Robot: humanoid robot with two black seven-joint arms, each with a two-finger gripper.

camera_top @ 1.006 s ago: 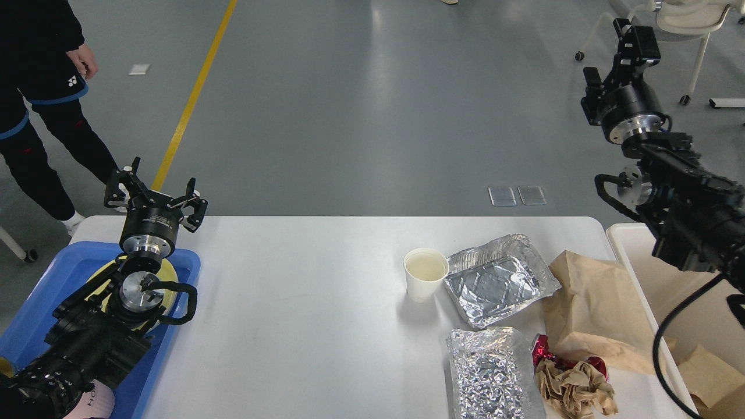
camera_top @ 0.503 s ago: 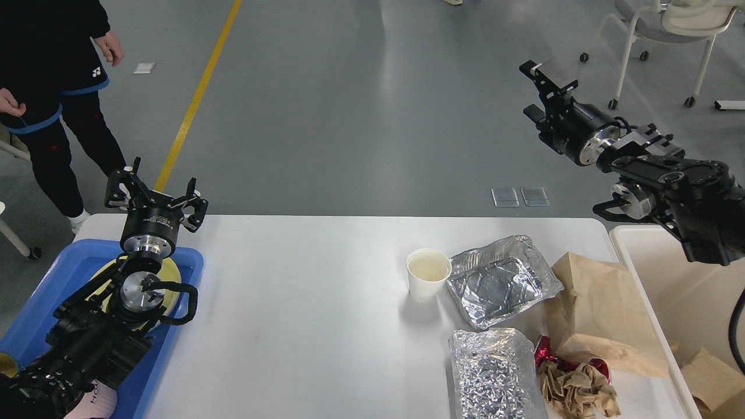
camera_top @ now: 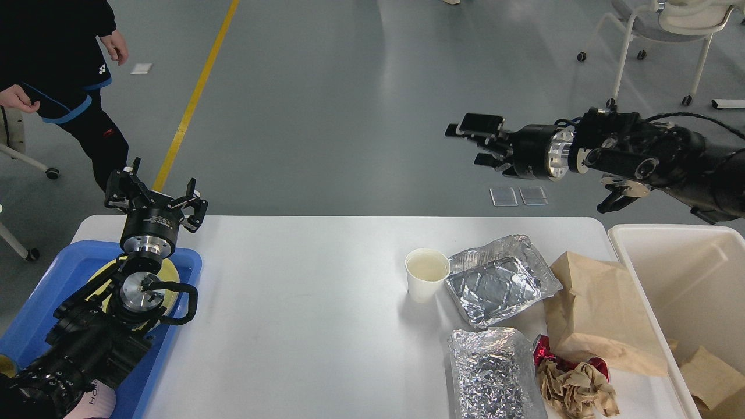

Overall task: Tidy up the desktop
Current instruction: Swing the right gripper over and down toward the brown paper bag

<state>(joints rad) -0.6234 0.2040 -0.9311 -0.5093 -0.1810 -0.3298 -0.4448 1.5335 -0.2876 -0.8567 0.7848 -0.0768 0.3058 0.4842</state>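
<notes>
- The white table [camera_top: 302,302] is filling the lower view, with its left and middle lying bare; grey floor with a yellow line [camera_top: 195,96] is stretching behind it.
- A person [camera_top: 55,64] is standing at far left, and a chair [camera_top: 669,29] is sitting at top right.
- A blue tray [camera_top: 35,308] is sitting at the table's left edge, a cream bin [camera_top: 675,273] at its right.
- A cup [camera_top: 426,273] is standing just beside a foil tray [camera_top: 500,279]; a foil sheet [camera_top: 492,372], brown bag [camera_top: 599,314] and crumpled paper [camera_top: 573,387] are lying near them.
- The left claw [camera_top: 154,198] is hanging over the tray's far end, fingers spread, holding nothing.
- The right claw [camera_top: 474,142] is pointing left above the floor beyond the table, fingers parted, empty.
</notes>
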